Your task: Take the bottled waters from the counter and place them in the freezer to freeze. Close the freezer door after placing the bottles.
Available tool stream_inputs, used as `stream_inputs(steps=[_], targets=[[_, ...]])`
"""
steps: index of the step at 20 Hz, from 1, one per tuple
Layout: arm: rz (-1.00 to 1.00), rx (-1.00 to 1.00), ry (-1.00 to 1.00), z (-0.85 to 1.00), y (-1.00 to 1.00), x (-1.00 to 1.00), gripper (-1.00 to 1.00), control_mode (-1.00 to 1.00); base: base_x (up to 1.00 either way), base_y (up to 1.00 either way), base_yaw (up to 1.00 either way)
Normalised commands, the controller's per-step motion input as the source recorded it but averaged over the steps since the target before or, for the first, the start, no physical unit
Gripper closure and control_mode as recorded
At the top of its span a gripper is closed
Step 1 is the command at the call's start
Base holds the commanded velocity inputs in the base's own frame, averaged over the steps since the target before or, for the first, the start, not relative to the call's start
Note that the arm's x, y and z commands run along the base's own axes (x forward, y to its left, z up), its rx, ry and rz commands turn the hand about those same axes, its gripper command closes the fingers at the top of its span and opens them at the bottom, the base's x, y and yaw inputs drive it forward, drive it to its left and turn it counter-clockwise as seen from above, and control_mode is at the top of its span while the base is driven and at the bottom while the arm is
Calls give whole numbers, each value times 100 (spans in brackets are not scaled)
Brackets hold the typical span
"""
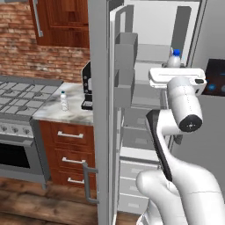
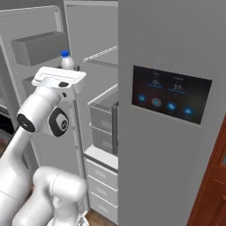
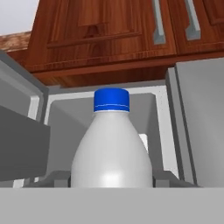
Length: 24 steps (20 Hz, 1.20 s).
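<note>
Bottle (image 3: 111,144) fills the hand camera, blue cap up, clamped upright in gripper (image 1: 174,66) | place: in front of open freezer (image 1: 151,52) | second bottle (image 1: 64,100) on counter (image 1: 61,112), left of freezer door (image 1: 99,110) | advice: lower it level onto the shelf before letting go, clear of the door bins.

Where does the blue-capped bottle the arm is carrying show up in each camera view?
Left base view: the blue-capped bottle pokes up just above the white hand, upper right, in front of the open freezer.
Right base view: upper left, above the hand, by the freezer door bins.
Hand view: dead centre, filling the middle, held in the jaws.
Shared landmark: its blue cap.
</note>
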Motion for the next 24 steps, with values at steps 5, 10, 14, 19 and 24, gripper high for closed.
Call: stream_inputs(steps=[5, 10, 14, 19, 24], targets=[[0, 0, 0, 11, 0, 42, 100, -100, 0, 0, 0], [0, 0, 1, 7, -10, 41, 100, -100, 0, 0, 0], [0, 0, 1, 3, -23, 45, 100, -100, 0, 0, 0], [0, 0, 3, 5, -22, 43, 100, -100, 0, 0, 0], [0, 0, 5, 4, 0, 42, 100, -100, 0, 0, 0]])
